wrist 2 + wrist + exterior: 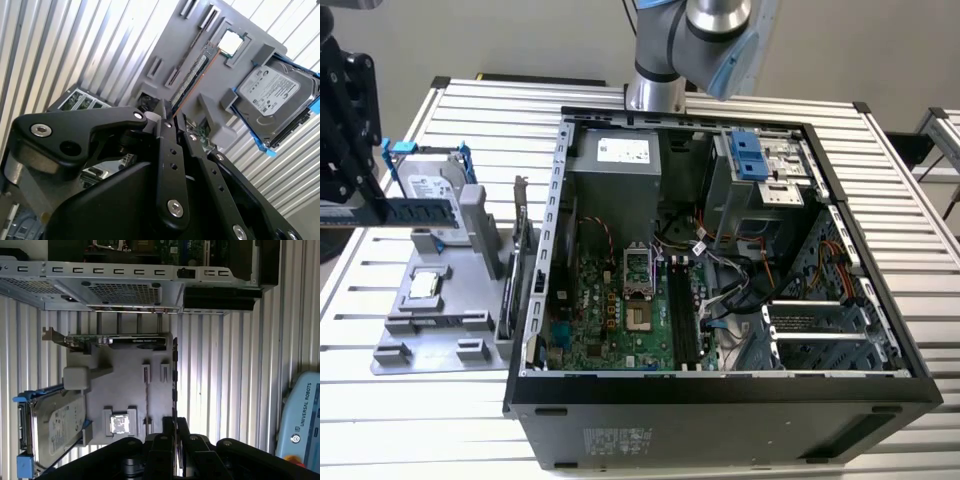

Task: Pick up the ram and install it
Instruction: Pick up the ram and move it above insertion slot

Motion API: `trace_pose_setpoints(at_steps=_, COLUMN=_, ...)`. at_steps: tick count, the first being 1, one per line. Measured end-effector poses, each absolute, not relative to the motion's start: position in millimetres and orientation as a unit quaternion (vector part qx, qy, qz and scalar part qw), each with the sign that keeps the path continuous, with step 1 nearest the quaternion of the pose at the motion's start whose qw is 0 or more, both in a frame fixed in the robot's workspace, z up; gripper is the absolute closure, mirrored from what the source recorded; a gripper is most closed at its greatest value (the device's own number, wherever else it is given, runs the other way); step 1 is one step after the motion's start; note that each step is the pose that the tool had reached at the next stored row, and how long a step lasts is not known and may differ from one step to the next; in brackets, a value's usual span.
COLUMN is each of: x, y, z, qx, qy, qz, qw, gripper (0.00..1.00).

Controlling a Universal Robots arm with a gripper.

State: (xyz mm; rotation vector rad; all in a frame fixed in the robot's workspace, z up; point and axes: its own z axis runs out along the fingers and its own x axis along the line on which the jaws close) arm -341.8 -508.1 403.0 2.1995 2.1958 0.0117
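Ribbed metal table (920, 250) in a plain, pale-walled room, open computer case (720, 395) at its middle. Ram (420, 212) up clear of the grey holder (430, 325) at the exterior view's left, lying level in the air, its middle in the pincer (382, 213), clenched on it; in both wrist views, the same thin strip running out from between the black fingers (170, 165) above the holder. Picking up done, by the look of it; installing not yet done, with the ram well apart from the long dark slots (685, 320) on the motherboard (610, 310), and nothing seen standing in them. On the holder, a hard drive (425, 185) in a blue frame and a processor chip (425, 285); an expansion card (515, 260) on edge at its side, near the case wall. White printed labels on the hard drive, on the power supply (620, 165) and on the near face of the case; lettering on a pale blue arm cover (302, 420) in the first wrist view; none of it read off here.
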Motion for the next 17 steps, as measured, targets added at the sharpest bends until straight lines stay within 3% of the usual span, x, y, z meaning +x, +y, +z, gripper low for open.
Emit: trace_pose_setpoints(at_steps=17, x=-326.1, y=-501.1, z=402.6, qx=0.708, qy=0.706, qz=0.004, qw=0.017, gripper=1.0)
